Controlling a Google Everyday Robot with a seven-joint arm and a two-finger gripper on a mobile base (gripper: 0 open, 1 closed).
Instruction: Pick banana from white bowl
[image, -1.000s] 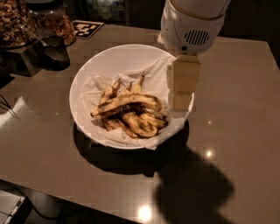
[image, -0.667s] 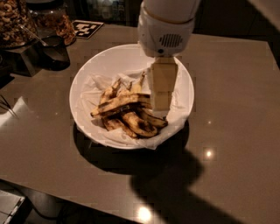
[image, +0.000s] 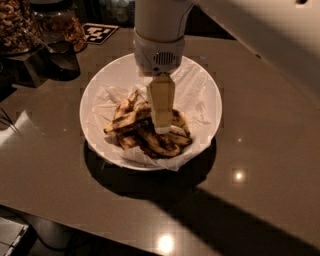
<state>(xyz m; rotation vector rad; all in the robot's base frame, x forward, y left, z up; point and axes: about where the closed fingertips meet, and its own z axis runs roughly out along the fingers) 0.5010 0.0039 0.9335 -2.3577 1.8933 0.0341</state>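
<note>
The white bowl (image: 200, 80), wide and shallow and lined with crumpled white paper, sits mid-table. A pile of overripe bananas lies in it. The longest banana (image: 127, 121), yellow with dark streaks, lies across the pile from lower left toward the centre. My gripper (image: 162, 125) hangs straight down from the white arm over the middle of the pile, its pale finger reaching down to the bananas and covering part of the long one. Nothing is lifted.
A dark cup (image: 61, 60) stands left of the bowl. Jars of nuts (image: 20, 22) stand at the back left beside a black-and-white marker tag (image: 100, 32). The table's near edge runs along the bottom left.
The arm has moved left from the bowl's right rim to over the banana pile, and the gripper has come down onto it.
</note>
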